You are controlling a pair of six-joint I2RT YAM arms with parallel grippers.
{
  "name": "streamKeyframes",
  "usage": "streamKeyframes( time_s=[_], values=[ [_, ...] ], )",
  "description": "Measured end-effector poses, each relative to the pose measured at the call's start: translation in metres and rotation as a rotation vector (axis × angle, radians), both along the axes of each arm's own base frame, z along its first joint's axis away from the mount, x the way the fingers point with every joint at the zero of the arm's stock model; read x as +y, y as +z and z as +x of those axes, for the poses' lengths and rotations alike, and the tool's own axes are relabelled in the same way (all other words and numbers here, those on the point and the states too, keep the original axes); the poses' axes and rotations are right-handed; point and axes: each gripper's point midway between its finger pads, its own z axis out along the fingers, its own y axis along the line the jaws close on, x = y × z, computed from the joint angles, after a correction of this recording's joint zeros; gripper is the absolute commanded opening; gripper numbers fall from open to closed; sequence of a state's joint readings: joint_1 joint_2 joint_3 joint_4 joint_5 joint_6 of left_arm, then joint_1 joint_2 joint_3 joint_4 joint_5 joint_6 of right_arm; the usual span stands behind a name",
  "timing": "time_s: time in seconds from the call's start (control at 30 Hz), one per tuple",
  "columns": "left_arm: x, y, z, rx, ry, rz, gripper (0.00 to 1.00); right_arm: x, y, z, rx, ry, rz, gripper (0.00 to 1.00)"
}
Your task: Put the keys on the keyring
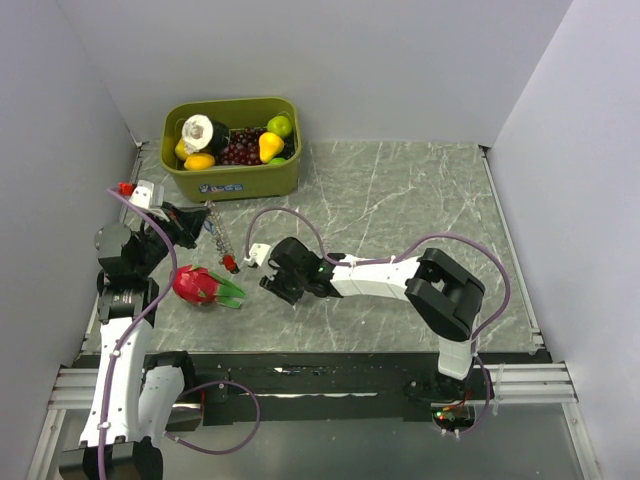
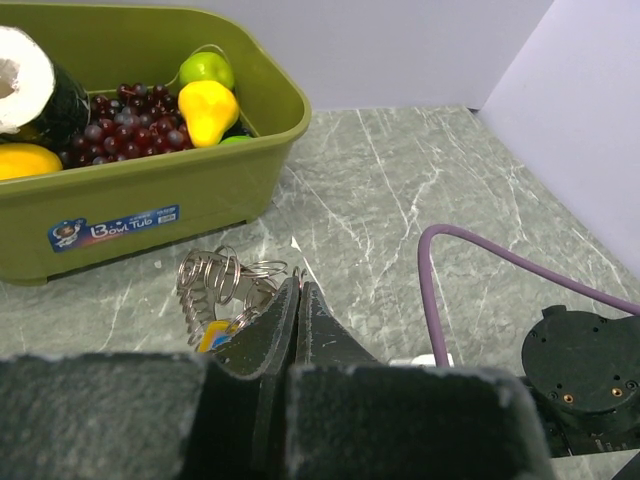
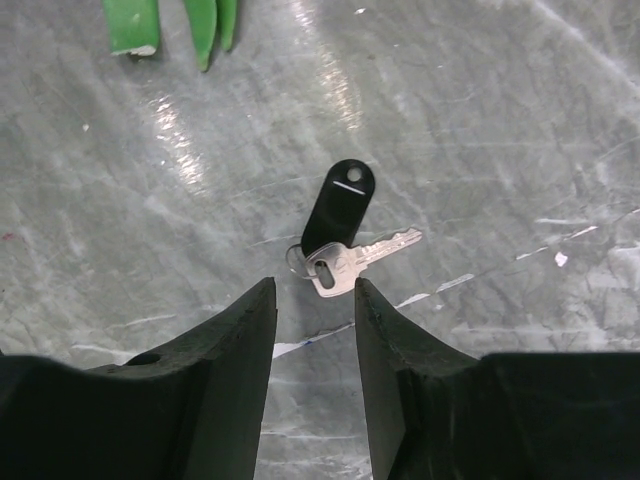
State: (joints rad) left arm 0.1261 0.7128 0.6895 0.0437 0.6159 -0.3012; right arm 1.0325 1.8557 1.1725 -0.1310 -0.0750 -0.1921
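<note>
My left gripper is shut on a thin wire end of the keyring, which hangs as a limp grey chain. A red key dangles at its low end. In the left wrist view the pinched wire shows at the tips of the left gripper, beside the keyring's coils and a yellow key head. My right gripper is open and low over the table. A silver key with a black tag lies flat just beyond its fingertips, and nothing is between them. The right gripper sits right of the red key.
A green bin of toy fruit stands at the back left, close behind the keyring. A pink dragon fruit with green leaves lies just left of the right gripper. A purple cable arcs over the marble table.
</note>
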Motion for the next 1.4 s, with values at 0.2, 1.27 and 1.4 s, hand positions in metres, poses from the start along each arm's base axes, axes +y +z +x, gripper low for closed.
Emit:
streamKeyframes(
  time_s=[0.2,1.27,1.4],
  values=[
    [0.000,-0.003,0.000,0.004,0.000,-0.001,0.01,0.003,-0.001,-0.007,0.017,0.026,0.003,0.45],
    [-0.002,-0.004,-0.002,0.004,-0.020,0.000,0.01,-0.022,-0.010,0.000,0.072,-0.093,0.030,0.00],
    [-0.005,-0.004,-0.004,0.003,-0.041,0.000,0.01,-0.039,0.015,0.005,0.101,-0.123,0.133,0.00]
  ],
)
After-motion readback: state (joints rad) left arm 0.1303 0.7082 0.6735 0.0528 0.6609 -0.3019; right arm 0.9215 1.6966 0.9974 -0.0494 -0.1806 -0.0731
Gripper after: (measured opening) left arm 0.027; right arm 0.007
